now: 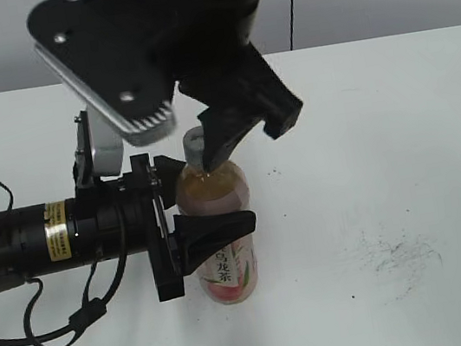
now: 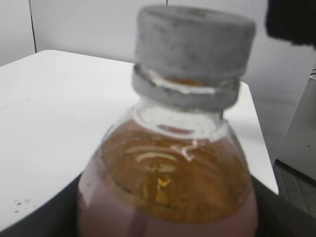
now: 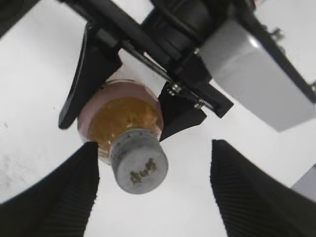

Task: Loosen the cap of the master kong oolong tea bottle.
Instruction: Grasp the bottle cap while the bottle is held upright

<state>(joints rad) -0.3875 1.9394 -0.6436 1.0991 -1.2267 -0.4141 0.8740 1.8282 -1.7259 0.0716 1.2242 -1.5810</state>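
the right tool (image 3: 153,190) is seen from its wrist view with its two ribbed black fingers (image 3: 54,197) spread wide in the lower part of the frame. the cap (image 3: 139,160) lies between them, just beside the lower-left finger and well apart from the lower-right one; whether the left finger touches it cannot be told. the right tool is released, nothing being clamped by it. in the exterior view the same tool (image 1: 230,142) is placed above the centre of the frame, one black finger crossing in front of the bottle neck beside the cap (image 1: 193,142).

the left tool (image 1: 192,205) is brought in from the left edge of the exterior view, lying level over the surface (image 1: 393,200). its black fingers (image 1: 217,228) are closed around the body of the master kong oolong tea bottle (image 1: 223,236), one in front over the label and one behind the shoulder, so the bottle is grasped by it. in the right wrist view these fingers (image 3: 91,74) are seen on either side of the bottle (image 3: 123,116), in the upper half of the frame.

the bottle is held upright at the centre of the exterior view, its base on the white surface, amber tea filling the shoulder and the pink label showing below. in the left wrist view the bottle (image 2: 168,187) fills the lower centre, blurred, with the grey cap (image 2: 195,42) seated on the neck at the top.

dark scuff marks (image 1: 397,256) are scattered on the surface at lower right. a black cable (image 1: 61,318) is looped at lower left.
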